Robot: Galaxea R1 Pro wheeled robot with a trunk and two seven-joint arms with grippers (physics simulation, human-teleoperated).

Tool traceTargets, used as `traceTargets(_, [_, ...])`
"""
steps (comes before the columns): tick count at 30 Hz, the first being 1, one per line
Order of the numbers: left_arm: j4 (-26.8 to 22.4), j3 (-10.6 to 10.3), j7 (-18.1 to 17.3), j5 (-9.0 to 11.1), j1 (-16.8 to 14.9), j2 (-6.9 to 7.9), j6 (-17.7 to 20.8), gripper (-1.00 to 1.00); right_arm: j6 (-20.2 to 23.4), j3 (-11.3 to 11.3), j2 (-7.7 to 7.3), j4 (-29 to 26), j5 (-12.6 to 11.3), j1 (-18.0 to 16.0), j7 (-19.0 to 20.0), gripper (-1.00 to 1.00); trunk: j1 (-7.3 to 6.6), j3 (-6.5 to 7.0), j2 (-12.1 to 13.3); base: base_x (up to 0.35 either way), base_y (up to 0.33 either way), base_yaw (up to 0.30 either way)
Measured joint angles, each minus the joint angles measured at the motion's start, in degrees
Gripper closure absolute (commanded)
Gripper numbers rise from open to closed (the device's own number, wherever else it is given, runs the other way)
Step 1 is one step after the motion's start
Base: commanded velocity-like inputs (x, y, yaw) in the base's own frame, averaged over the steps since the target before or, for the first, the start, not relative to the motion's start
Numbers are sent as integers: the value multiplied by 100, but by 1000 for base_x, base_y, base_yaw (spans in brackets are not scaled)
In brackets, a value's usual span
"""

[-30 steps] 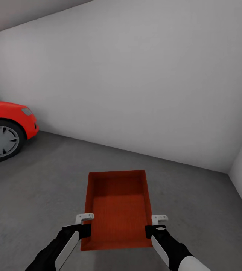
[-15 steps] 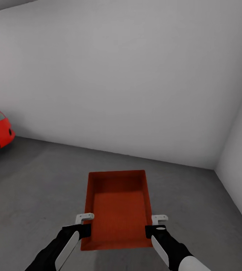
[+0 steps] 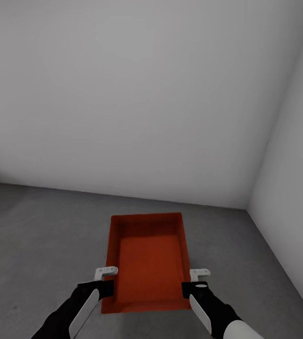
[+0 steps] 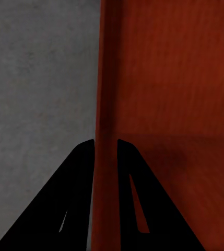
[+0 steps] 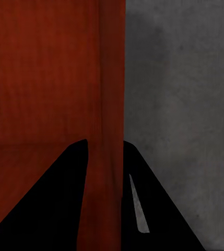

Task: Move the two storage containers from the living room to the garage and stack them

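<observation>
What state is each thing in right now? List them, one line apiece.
Storage container: open-topped, empty, upright, carried above the floor by both arms.
Left gripper: jaws closed on the container's left wall, one inside, one outside.
Right gripper: jaws closed on the container's right wall, the same way.
Floor: bare grey concrete.

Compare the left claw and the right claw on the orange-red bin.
The left claw clamps the left long wall of the orange-red open-top rectangular bin; the right claw clamps the right long wall. Each shows one finger inside, one outside. Both are shut on the rim near the robot's end, above the grey concrete floor.
</observation>
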Motion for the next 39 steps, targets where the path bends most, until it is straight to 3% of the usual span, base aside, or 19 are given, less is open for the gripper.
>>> traceTargets(25, [0,-1,1,1,0,0,-1,100,-1,2,0,0,-3,0,-2,100,0,0,0,249,-205,-245])
traceTargets(39, [-1,-1,1,0,0,0,1,100,-1,1,0,0,-1,0,0,100,3,0,1,36,-71,-229])
